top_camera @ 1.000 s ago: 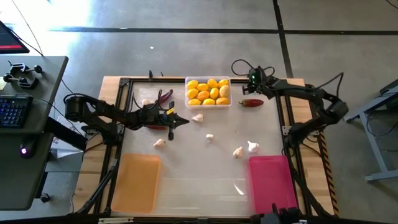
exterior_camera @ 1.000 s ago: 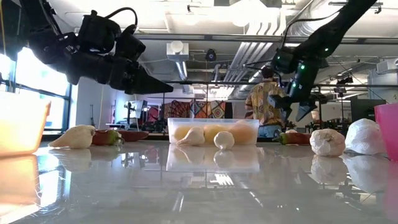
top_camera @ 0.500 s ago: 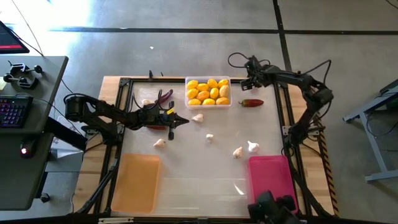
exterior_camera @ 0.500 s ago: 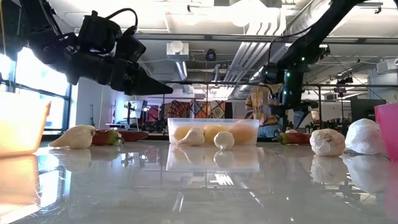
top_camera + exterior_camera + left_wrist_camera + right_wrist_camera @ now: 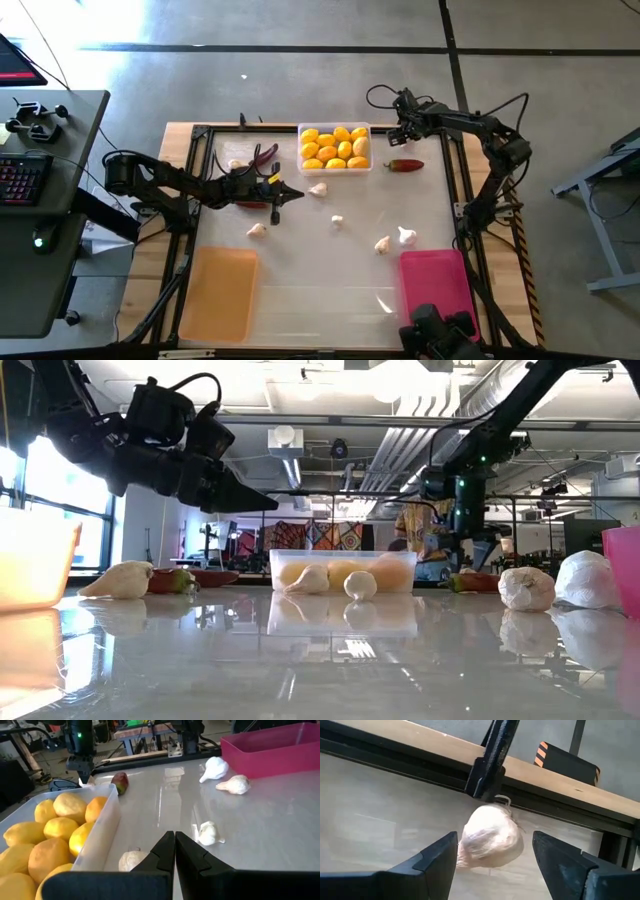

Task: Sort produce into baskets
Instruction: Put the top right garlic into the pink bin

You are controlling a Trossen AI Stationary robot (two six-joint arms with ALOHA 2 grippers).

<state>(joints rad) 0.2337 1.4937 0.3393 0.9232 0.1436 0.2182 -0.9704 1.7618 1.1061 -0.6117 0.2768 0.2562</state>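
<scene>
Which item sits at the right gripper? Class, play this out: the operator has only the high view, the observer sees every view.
Observer: A whitish papery garlic bulb sits between the right gripper's open fingers, with a gap on either side.
Operator: Is the left gripper open too?
Observer: No. The left wrist view shows the left gripper shut, holding nothing.
Operator: Is it touching down?
Observer: No. The low view shows it hanging above the glossy white table.

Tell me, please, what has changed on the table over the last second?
The right tool lowered slightly near the table's far edge, open and holding nothing. The left tool stayed shut near the lemon tray; no produce moved.
</scene>
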